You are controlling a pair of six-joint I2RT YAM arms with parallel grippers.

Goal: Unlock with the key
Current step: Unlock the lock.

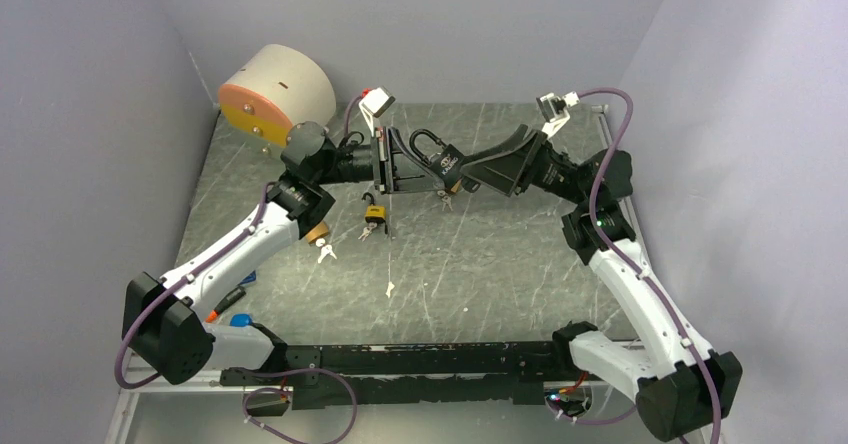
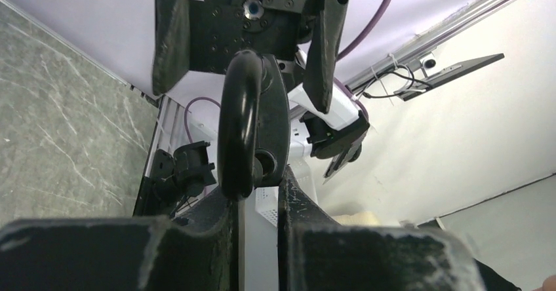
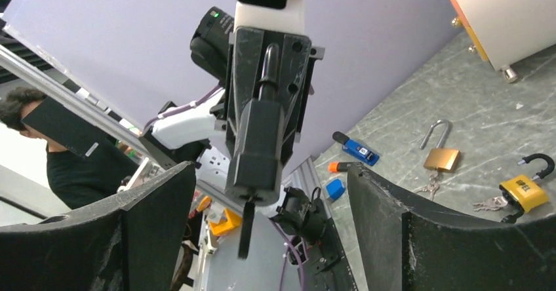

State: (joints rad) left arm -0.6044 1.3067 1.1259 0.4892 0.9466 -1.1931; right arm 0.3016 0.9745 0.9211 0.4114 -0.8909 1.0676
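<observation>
A black padlock hangs in the air over the middle of the mat. My left gripper is shut on it, its fingers pinching the base of the thick shackle. In the right wrist view the padlock body points at the camera, with a dark key sticking out of its underside. My right gripper stands wide open around the body and key, its fingers clear of both. I cannot tell whether the shackle is latched.
On the mat lie a yellow padlock with keys, a brass padlock, loose keys, a blue tag and an orange-tipped marker. A white and orange cylinder stands at the back left.
</observation>
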